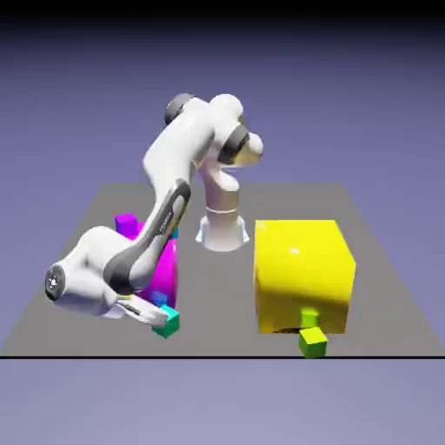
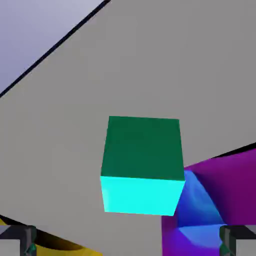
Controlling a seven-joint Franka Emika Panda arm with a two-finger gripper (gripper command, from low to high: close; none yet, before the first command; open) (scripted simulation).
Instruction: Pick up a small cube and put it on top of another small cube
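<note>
We are holding the gripper (image 2: 128, 241) with its fingertips apart, nothing between them. In the exterior view, the teal cube (image 1: 166, 322) is sitting on the table (image 1: 217, 304) right by the fingers, near the magenta block (image 1: 163, 276). The green cube (image 1: 313, 342) is resting toward the exterior view's right, in front of the big yellow block (image 1: 302, 276), well apart from the teal cube.

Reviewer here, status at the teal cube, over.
Gripper open, nothing held. Teal cube ahead of the fingertips, on the table. Lime cube uncovered. Big magenta block close by.
</note>
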